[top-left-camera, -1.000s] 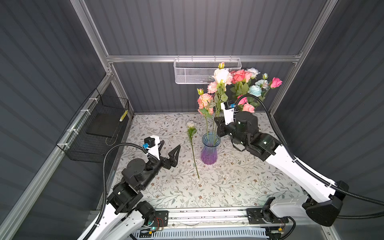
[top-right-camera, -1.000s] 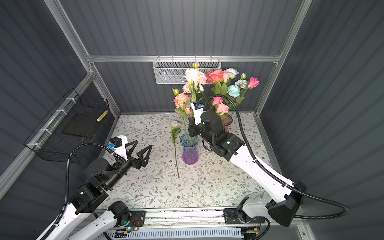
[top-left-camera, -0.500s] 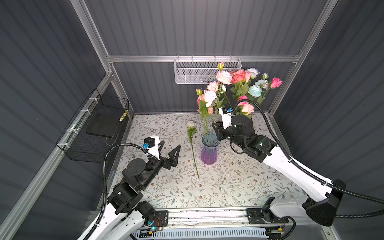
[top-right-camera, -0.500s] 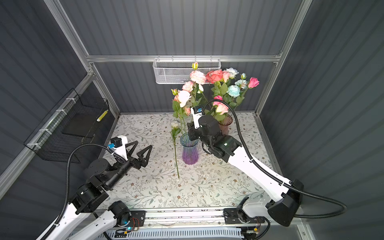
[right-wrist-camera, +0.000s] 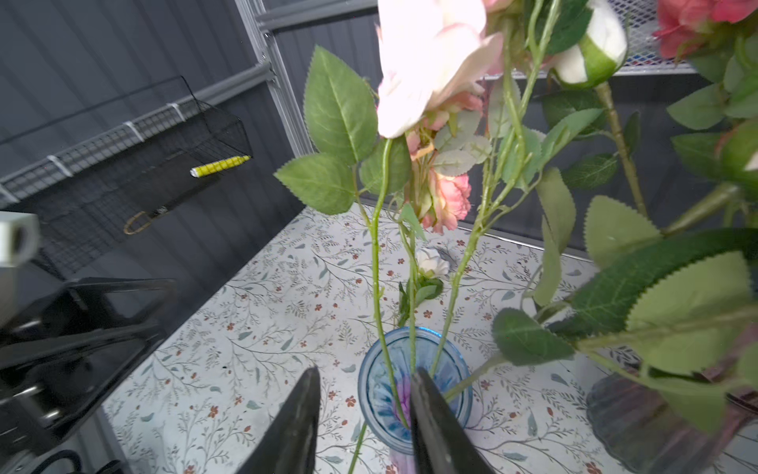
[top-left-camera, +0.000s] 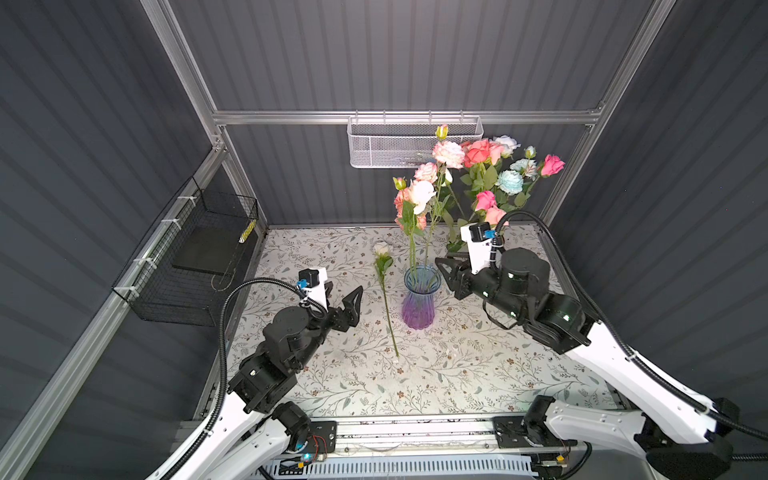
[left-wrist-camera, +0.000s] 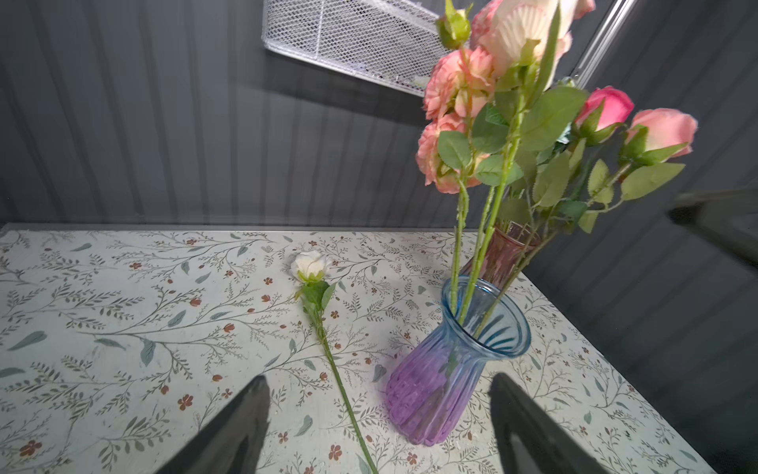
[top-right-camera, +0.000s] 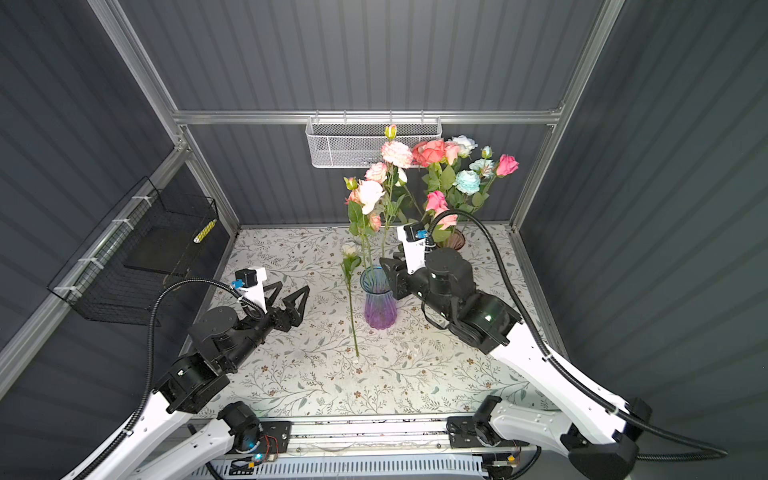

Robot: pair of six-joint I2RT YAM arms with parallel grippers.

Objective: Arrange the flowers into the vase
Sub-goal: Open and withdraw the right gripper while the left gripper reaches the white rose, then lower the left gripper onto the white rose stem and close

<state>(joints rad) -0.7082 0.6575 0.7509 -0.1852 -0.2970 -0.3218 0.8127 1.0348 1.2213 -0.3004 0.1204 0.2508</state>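
Mid-frame, the right gripper hangs slightly parted and empty beside the blue-purple vase, while the left gripper, spread wide, faces a white rose lying flat

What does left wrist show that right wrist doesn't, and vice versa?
Left wrist only: the white rose with its whole stem lying flat on the table cover, the vase from the side, blue rim to purple base, and the left gripper open wide.
Right wrist only: the black wire basket on the side wall with a yellow item in it, a look down into the vase mouth, and the right gripper, jaws parted near the rim.
Both: the vase, green stems standing in it, the white rose's bloom, the table cover.
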